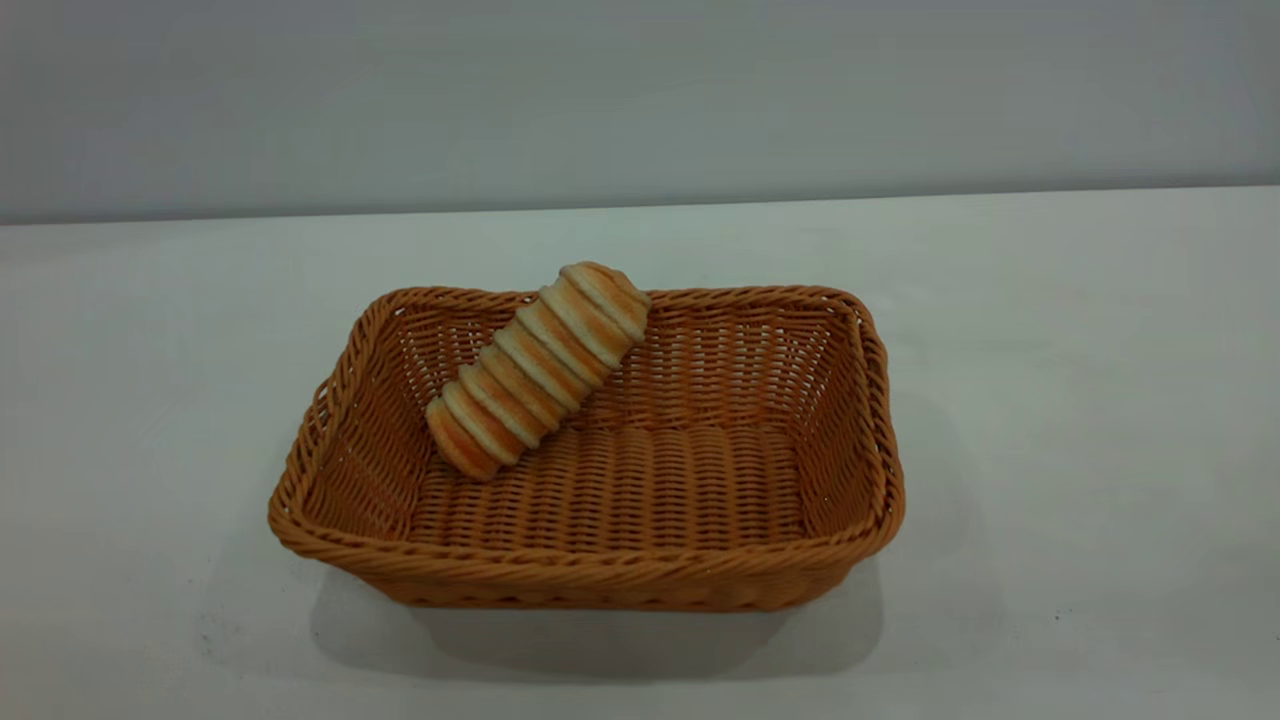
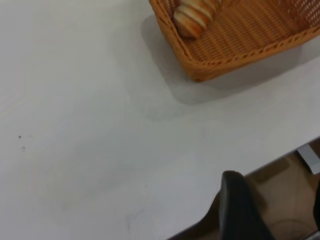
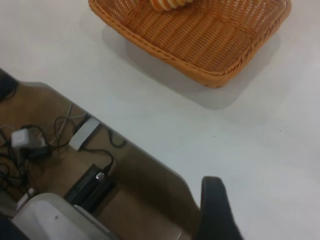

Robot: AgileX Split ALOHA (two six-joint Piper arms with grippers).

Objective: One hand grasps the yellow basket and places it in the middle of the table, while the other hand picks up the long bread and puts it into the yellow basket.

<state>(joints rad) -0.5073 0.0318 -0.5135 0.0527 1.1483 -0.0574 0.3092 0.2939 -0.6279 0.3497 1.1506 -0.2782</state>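
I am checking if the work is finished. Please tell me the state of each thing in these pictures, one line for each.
yellow basket: upright on the table, held by nothing.
long bread: inside the basket, tilted, lower end on the basket floor, upper end leaning on the far rim.
table: carries the basket.
left pincer: away from the basket, at the table edge.
right pincer: away from the basket, at the table edge.

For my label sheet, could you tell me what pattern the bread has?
The bread has golden-orange bands alternating with pale cream stripes, clearest in the exterior view.
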